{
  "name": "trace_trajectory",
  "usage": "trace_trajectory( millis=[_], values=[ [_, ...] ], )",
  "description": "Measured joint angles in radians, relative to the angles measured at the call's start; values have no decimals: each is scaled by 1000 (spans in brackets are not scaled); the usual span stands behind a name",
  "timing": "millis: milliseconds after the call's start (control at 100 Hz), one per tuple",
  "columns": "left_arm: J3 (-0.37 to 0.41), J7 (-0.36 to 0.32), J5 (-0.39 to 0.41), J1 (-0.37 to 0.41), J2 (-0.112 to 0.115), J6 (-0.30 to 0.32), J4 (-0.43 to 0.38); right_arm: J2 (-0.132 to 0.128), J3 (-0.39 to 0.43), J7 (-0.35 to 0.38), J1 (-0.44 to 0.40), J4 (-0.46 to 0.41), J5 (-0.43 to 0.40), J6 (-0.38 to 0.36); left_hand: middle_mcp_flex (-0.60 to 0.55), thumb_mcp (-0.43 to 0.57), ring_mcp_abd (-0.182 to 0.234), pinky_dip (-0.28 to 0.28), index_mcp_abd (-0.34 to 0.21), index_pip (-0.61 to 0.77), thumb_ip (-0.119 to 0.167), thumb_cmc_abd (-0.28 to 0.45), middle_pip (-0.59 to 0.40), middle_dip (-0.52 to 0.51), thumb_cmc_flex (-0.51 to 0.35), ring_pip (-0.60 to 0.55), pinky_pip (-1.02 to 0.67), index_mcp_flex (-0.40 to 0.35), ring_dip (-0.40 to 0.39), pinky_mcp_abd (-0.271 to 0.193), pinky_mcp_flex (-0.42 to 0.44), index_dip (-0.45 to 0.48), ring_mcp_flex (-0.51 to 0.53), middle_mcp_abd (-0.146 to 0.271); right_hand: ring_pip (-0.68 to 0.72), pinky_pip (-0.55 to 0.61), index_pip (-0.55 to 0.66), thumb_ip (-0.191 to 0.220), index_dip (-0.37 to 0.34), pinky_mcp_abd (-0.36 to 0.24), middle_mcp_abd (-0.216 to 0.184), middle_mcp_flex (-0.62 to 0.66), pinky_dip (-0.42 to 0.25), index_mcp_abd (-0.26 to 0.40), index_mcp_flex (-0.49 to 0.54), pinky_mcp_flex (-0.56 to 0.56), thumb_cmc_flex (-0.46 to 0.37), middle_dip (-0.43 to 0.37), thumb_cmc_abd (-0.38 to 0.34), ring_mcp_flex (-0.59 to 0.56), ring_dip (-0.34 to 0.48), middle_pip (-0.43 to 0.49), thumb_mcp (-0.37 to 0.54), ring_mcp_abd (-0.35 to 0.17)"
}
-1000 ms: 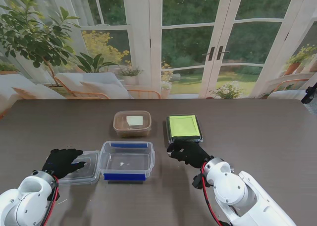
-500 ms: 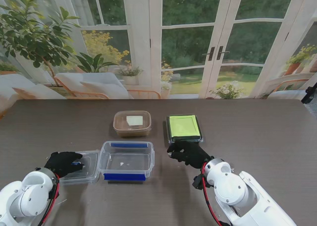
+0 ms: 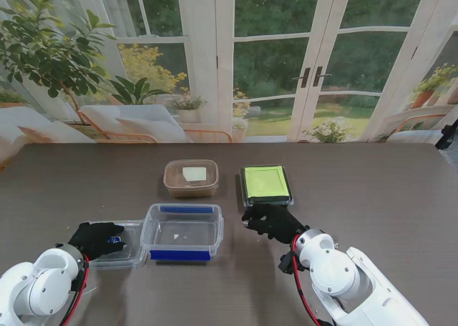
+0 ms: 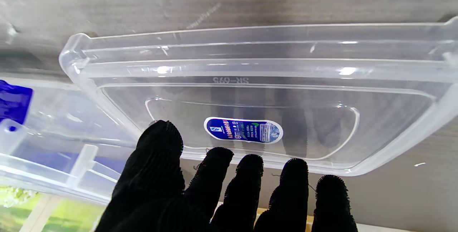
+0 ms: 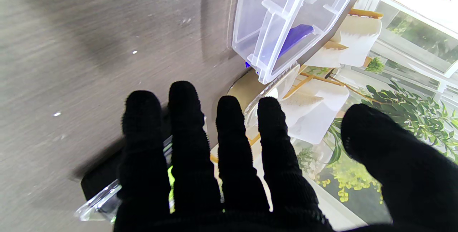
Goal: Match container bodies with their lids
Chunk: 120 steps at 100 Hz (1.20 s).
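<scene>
A clear flat lid (image 3: pixel 122 244) with a blue sticker (image 4: pixel 243 130) lies at the left, beside the clear container with blue clips (image 3: pixel 182 231). My left hand (image 3: pixel 96 239) is spread over the lid's left and middle part, its fingertips (image 4: pixel 214 160) at the lid's (image 4: pixel 250 96) edge, gripping nothing that I can see. A brown lidded tub (image 3: pixel 191 178) stands farther back. To its right sits a black box with a green lid (image 3: pixel 265 184). Just short of that box's near edge, my right hand (image 3: pixel 270 221) is partly open. Its straight fingers (image 5: pixel 186 124) hover just in front of the box (image 5: pixel 96 203).
The dark wooden table (image 3: pixel 372 197) stretches out to the right. The clear container (image 5: pixel 282 20) lies between both hands, close to each. Windows, chairs and plants stand beyond the far edge.
My left hand has come down a little over the clear lid. The right hand has hardly moved.
</scene>
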State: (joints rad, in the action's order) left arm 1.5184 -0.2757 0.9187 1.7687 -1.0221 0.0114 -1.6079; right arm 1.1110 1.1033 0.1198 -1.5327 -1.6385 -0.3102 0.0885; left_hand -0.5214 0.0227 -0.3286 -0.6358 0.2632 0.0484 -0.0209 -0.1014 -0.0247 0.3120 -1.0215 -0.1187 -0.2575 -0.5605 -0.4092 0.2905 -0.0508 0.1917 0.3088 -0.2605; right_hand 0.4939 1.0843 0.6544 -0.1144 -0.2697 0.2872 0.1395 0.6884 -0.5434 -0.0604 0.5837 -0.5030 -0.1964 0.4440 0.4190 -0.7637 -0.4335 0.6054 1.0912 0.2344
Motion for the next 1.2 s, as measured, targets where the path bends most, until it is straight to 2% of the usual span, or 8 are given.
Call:
trace_trajectory(
  millis=[200,270,430,530,960,1200],
  values=[
    [13,-30,59,54,5,11,-60,0,0,0,0,0,1,1,0,0,0,-1,20,-45,0,13,19,-8,0,0,11,2,0,0,-18,-16,5,-14,0,0,0,0,0,0,0,0,0,0,0,0,0,0,0,0,0,0,0,0],
    [18,-44,67,75,7,11,-84,0,0,0,-1,0,2,1,0,0,0,-1,45,-53,0,13,21,-8,0,0,11,3,0,0,-21,-23,6,-41,0,0,0,0,0,0,0,0,0,0,0,0,0,0,0,0,0,0,0,0],
    [27,-57,99,119,8,11,-128,-1,0,1,-1,0,4,1,0,-1,2,-1,48,-80,0,13,29,-9,0,-10,11,5,0,0,-29,-36,22,-42,0,0,0,0,0,0,0,0,0,0,0,1,0,0,0,0,0,0,0,0],
    [38,-91,135,144,9,15,-163,-1,0,3,-1,-1,6,0,0,-1,2,-1,55,-91,0,13,32,-9,0,-10,11,8,0,0,-33,-42,30,-42,0,0,0,0,0,0,0,0,0,0,0,1,0,0,0,0,0,0,0,0],
    [90,-147,164,242,9,24,-254,-2,-2,7,-4,-3,6,-1,-2,-1,3,-1,60,-95,0,13,33,-9,0,-13,12,8,0,0,-46,-51,32,-42,0,0,-1,0,0,0,0,0,0,0,0,1,0,0,0,0,0,0,0,0],
    [101,-179,184,281,12,65,-297,-2,-2,6,-5,-4,6,-2,-11,-1,2,-1,133,-95,0,13,42,-9,1,-35,12,8,0,-1,-61,-51,54,-116,0,0,-1,0,0,0,0,0,0,-1,0,1,0,0,0,0,0,0,0,0]
  ],
)
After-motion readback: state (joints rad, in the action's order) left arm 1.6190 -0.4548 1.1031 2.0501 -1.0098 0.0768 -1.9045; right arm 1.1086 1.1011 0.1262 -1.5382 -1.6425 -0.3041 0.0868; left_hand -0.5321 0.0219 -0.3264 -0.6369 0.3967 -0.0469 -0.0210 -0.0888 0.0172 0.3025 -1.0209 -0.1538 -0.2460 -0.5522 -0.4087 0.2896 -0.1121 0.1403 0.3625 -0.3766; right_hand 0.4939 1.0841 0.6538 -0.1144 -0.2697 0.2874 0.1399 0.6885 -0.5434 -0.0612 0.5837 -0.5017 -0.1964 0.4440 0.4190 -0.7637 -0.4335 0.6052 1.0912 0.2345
